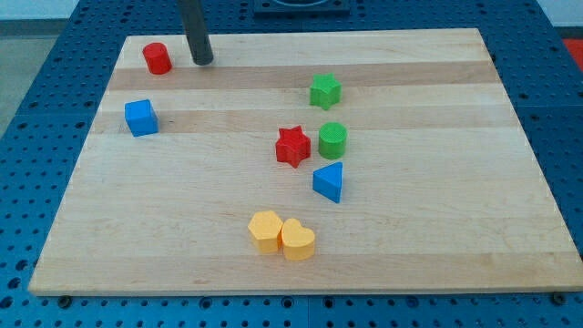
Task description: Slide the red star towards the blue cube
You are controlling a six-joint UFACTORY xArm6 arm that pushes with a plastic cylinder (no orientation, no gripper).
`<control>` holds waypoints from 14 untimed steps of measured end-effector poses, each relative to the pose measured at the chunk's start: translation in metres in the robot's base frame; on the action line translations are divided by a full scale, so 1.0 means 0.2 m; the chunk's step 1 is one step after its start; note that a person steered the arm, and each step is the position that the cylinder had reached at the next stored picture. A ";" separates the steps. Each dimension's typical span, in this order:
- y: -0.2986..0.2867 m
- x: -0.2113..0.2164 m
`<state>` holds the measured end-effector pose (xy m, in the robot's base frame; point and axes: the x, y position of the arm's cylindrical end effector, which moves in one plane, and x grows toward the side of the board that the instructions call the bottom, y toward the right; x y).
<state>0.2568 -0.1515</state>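
We see our tip [202, 60] resting on the wooden surface [437, 237] near the view's top left. It stands just to the view's right of the red cylinder [157, 58], close to it but apart. Our arm carries no gripper, only the dark rod, so there is nothing to open or close.

The red star [292, 146] sits near the middle of the surface, well apart from our tip, toward the view's lower right of it. The green cylinder [332, 140] stands just beside the star on the view's right. The blue triangle [329, 181] lies just below that pair, near the star's lower right. The green star [324, 91] sits above them, toward the view's top.

The blue cube [140, 117] is at the view's left, below the red cylinder and well apart from the red star. Nothing lies between the cube and the red star.

Toward the view's bottom, a yellow hexagon [265, 230] and a yellow heart [298, 240] touch each other, the heart on the view's right.
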 end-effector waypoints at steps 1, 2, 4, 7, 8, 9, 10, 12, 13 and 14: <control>0.00 0.01; 0.01 0.05; 0.10 0.52; 0.32 1.14; 0.49 1.22; 0.54 1.26; 0.70 1.29; 0.88 1.24; 0.83 1.16; 0.76 0.99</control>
<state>0.4550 -0.0002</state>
